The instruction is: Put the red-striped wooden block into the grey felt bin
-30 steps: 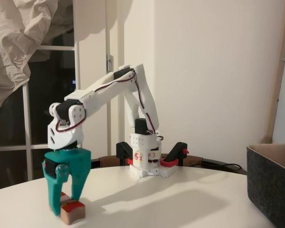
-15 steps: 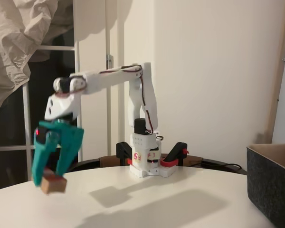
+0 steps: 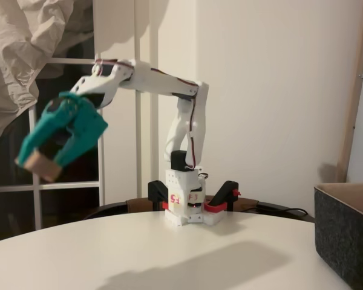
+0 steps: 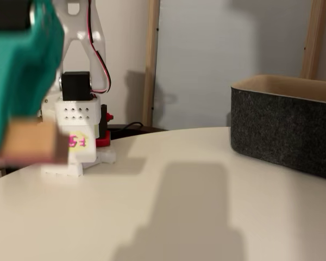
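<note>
One container on the table: the grey felt bin, dark charcoal walls w/ a lighter brownish inner face along the rim, sitting at the right edge in both fixed views; camera angle too low to see its floor, so can't tell contents. Well apart from it, at the left, the teal gripper hangs high above the white table, tilted w/ its tips pointing down-left. It's pinching the red-striped wooden block between its fingertips; block looks plain tan here, stripes not visible, some motion blur. In a fixed view the block is a blurry tan slab under the teal gripper body, close to the lens, in front of the white arm base.
</note>
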Controlling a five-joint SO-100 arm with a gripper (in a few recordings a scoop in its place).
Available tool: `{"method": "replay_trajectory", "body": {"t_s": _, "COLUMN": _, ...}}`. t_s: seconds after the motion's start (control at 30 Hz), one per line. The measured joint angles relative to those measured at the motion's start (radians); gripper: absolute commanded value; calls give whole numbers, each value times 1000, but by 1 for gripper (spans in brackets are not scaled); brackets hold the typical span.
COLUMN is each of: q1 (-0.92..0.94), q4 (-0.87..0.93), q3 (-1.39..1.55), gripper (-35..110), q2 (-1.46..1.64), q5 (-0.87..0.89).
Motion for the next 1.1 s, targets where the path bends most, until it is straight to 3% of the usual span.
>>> {"method": "replay_trajectory", "body": {"t_s": 0.47, "q1": -215, "q4": -250, "q3": 0, "gripper": 7, "q2": 192, "q5": -12}}
{"method": "replay_trajectory", "body": {"t_s": 1.1, "q1": -1020, "q4": -295, "q3": 2, "gripper": 6, "q2": 218, "q5": -44}}
